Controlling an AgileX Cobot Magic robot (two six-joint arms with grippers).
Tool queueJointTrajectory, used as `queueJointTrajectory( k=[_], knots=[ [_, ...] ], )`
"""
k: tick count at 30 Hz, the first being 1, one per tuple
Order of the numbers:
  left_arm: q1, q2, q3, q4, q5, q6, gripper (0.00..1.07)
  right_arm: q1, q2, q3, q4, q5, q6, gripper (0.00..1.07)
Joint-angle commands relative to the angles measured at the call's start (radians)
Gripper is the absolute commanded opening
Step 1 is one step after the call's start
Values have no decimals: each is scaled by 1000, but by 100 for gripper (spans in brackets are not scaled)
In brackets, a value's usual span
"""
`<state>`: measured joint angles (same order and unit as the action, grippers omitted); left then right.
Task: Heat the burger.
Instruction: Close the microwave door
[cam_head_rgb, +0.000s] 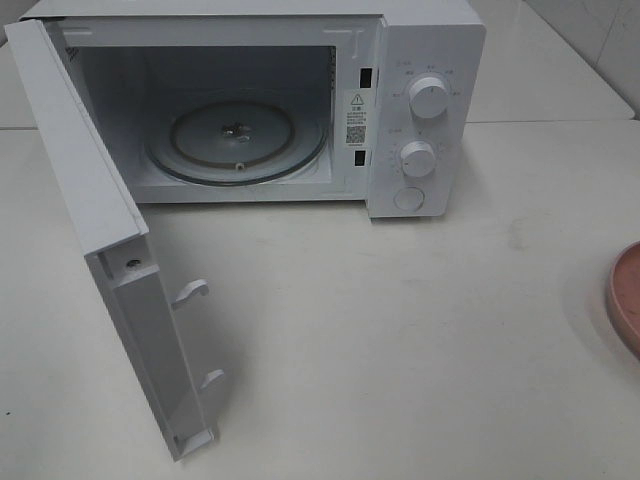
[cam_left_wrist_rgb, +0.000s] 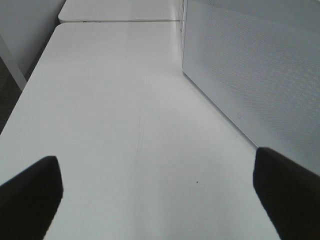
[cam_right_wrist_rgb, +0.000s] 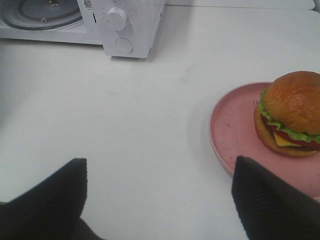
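Observation:
The burger (cam_right_wrist_rgb: 290, 114), with its glossy orange-brown bun, lettuce frill and cheese, sits on a round pink plate (cam_right_wrist_rgb: 235, 125) in the right wrist view. In the high view only the plate's rim (cam_head_rgb: 625, 295) shows at the right edge, and the burger is out of frame there. My right gripper (cam_right_wrist_rgb: 157, 200) is open over bare table, short of the plate, with nothing between its fingers. The left gripper (cam_left_wrist_rgb: 157, 192) is open too, above the table beside the dotted outer face of the microwave's open door. Neither gripper shows in the high view.
The white microwave (cam_head_rgb: 425, 110) stands at the back of the table with its door (cam_head_rgb: 100, 230) swung wide open to the left. Its glass turntable (cam_head_rgb: 238, 140) is bare. Two knobs (cam_head_rgb: 428, 97) and a round button sit on its right panel.

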<state>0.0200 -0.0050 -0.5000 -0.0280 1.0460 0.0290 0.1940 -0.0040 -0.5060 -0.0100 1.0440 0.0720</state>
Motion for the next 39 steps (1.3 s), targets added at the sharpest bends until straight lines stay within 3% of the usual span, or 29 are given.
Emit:
queueJointTrajectory(
  k=[1, 32, 37, 39],
  knots=[
    [1, -20, 3, -1, -8, -4, 98, -7, -28, -1, -7, -7, -5, 76],
    [1, -19, 3, -1, -9, -7, 98, -7, -28, -1, -7, -7, -5, 76],
    [1, 7, -30, 5, -45, -7, 98, -7, -28, -1, -7, -7, -5, 76],
    [1, 49, -36, 28, -95, -3, 93, -7, -28, -1, -7, -7, -5, 76]
  ],
)
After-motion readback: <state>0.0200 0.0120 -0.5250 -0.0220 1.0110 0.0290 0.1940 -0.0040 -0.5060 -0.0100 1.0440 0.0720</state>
